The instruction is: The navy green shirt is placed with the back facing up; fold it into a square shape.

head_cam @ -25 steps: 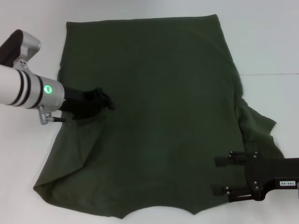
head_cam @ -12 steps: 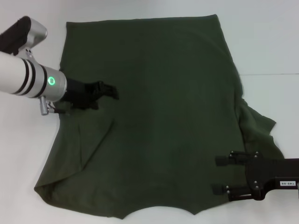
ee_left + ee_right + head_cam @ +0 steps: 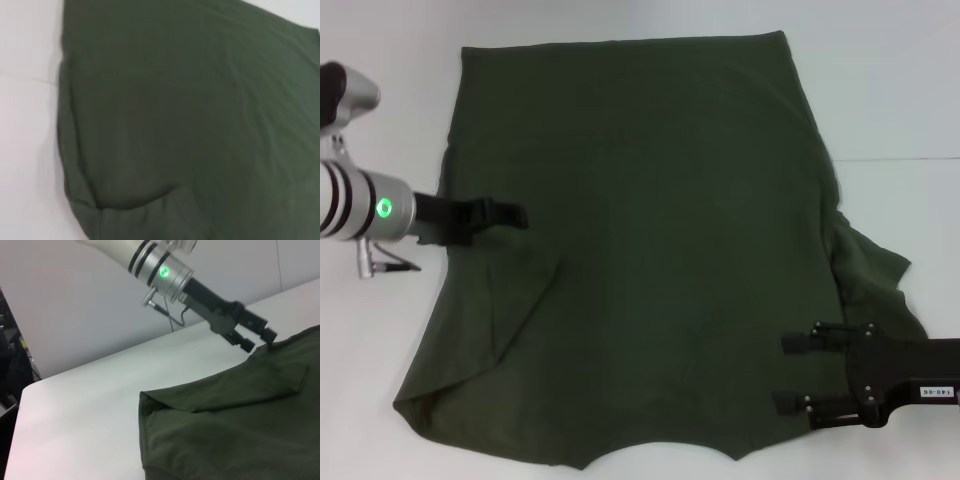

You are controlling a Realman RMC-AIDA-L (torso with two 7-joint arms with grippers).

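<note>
step: left side folded in, right sleeve next | navy green shirt (image 3: 660, 240) flat on table (image 3: 900, 90) | left gripper (image 3: 505, 214) over left edge, holds nothing, jaw gap unclear | right gripper (image 3: 792, 374) apart, empty, near right sleeve | next: R needs grip on sleeve edge

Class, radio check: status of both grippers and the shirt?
Left gripper over shirt's left edge, empty. Right gripper open, parked at right sleeve. Navy green shirt flat, left sleeve folded in. Nothing obstructing.
</note>
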